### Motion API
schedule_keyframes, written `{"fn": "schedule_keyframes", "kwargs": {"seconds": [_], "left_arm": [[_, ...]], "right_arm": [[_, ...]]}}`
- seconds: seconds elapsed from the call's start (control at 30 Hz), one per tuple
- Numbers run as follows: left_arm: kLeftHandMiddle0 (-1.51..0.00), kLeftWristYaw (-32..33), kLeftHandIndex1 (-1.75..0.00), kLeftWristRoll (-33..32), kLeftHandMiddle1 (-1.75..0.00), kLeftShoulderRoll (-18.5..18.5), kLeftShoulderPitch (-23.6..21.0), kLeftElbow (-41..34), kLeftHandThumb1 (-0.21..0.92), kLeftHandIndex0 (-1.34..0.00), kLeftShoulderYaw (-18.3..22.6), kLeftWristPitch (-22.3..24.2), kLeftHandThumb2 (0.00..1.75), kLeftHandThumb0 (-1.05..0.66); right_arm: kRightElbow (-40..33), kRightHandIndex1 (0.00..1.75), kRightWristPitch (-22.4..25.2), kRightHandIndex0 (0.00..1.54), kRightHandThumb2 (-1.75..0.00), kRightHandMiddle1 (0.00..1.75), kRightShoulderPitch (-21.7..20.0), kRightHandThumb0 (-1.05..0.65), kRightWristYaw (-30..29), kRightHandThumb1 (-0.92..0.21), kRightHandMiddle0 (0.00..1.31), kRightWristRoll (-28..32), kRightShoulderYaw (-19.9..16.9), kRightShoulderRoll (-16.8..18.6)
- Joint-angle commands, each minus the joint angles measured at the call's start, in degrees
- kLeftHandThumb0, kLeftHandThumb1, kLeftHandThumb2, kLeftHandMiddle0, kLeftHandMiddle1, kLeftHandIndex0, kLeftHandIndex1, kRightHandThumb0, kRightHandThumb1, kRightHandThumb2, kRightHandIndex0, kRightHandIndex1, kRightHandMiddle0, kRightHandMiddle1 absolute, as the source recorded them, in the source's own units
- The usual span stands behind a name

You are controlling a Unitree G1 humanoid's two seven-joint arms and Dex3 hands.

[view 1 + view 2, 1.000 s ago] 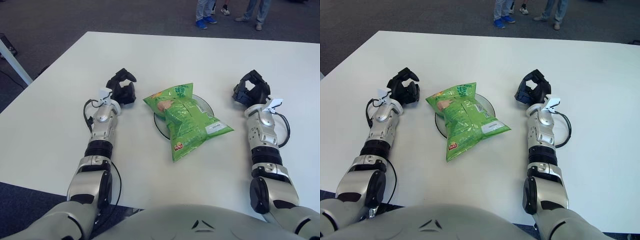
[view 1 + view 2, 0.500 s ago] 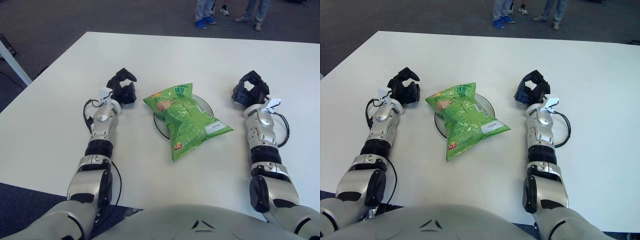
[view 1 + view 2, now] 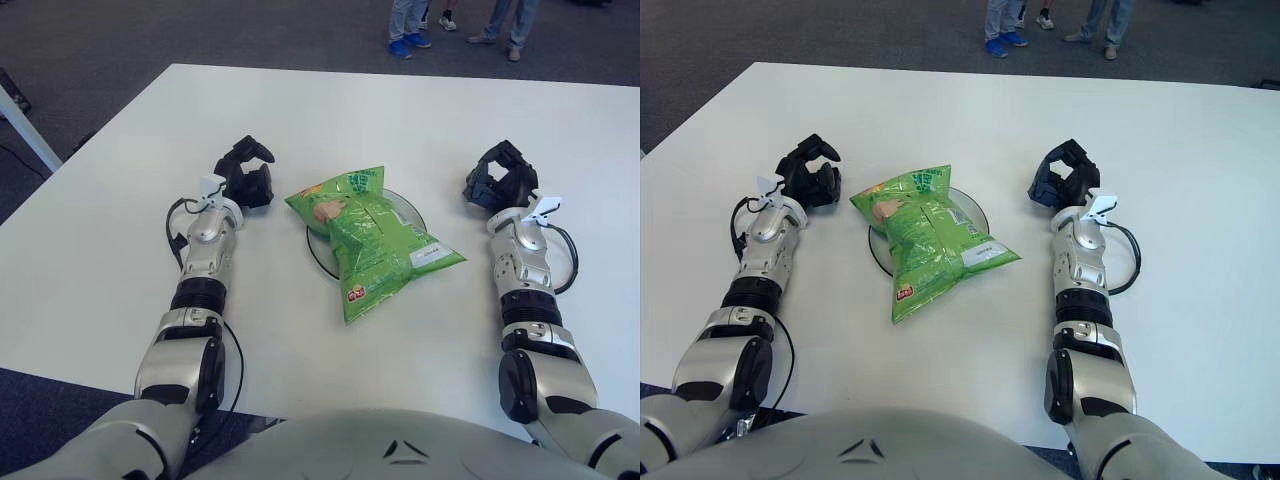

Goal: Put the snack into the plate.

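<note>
A green snack bag (image 3: 371,237) lies across a small round plate (image 3: 409,208) in the middle of the white table; only the plate's rim shows around the bag, and the bag's near end hangs over onto the table. My left hand (image 3: 245,176) rests on the table left of the bag, fingers relaxed and empty. My right hand (image 3: 498,180) rests on the table right of the bag, fingers relaxed and empty. Neither hand touches the bag.
The white table (image 3: 330,110) stretches far behind the plate. People's legs and shoes (image 3: 410,30) stand on the dark floor beyond the far edge. A table leg (image 3: 25,125) shows at the far left.
</note>
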Motion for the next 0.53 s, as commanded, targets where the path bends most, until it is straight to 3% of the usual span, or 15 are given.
{"fn": "schedule_keyframes", "kwargs": {"seconds": [0.0,0.5], "left_arm": [[-1.29,0.0,-1.75,-0.4,-1.75,-1.9,3.8,3.1,0.37,-0.57,0.0,-0.7,1.25,-0.46],[-1.27,0.0,-1.75,-0.2,-1.75,-1.7,3.8,3.1,0.38,-0.56,-0.2,-0.3,1.24,-0.46]], "right_arm": [[2.5,1.75,-0.9,1.29,-1.37,1.75,3.3,-0.5,0.4,-0.28,0.65,0.5,-0.1,2.3],[2.6,1.75,-0.3,1.29,-1.33,1.75,3.1,-0.49,0.4,-0.31,0.62,0.6,-0.2,2.2]]}}
